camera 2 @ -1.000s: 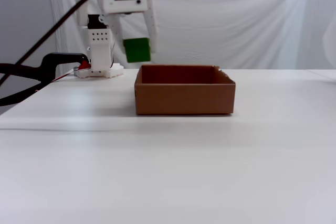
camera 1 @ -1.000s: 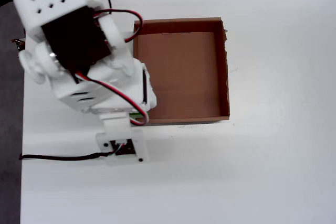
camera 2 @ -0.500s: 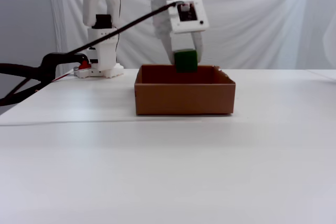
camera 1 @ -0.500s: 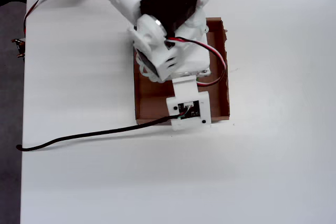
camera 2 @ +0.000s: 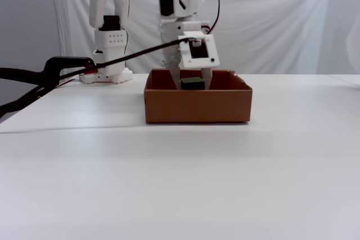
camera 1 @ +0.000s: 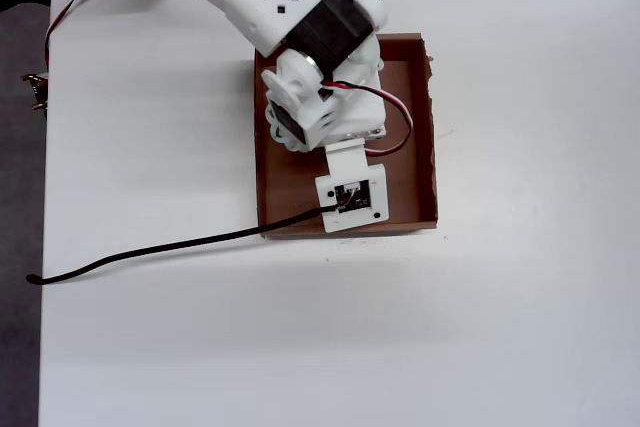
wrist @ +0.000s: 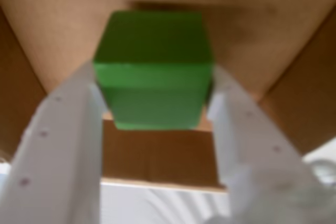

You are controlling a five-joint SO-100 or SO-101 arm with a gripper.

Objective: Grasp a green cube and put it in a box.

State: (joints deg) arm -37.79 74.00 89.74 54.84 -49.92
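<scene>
Green cube (wrist: 153, 69) clamped in gripper (wrist: 157, 103), half-hidden behind box (camera 2: 197, 105) wall

Matt green cube (wrist: 153, 69), brown cardboard box (camera 1: 424, 127), white plastic hand (wrist: 156, 103).

Change over one second. The gripper (camera 2: 192, 85) has travelled from the upper left of the fixed view, left of the box (camera 2: 197, 105), to the frame's centre, and has descended until its fingertips dip below the box rim. The green cube (camera 2: 192, 84), previously well above the rim, now shows only its top above the near wall. In the overhead view the arm now overlies the box (camera 1: 425, 137).
</scene>
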